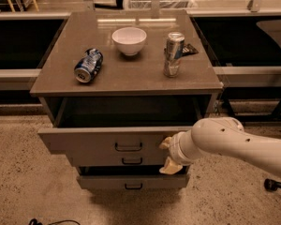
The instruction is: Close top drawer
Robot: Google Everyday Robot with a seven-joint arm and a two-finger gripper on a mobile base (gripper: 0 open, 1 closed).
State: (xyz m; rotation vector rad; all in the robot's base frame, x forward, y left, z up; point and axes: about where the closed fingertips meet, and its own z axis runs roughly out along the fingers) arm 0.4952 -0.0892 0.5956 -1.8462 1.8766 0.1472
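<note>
Camera view: the gripper presses on the open top drawer, its handle just beside the jaws. The jaws are spread and hold nothing, probably because closing it needs a push, not a grasp.

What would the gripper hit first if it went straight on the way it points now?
The top drawer. The gripper sits at the right part of its open front, right of the handle. It appears to be touching the front, though depth is hard to judge.
</note>
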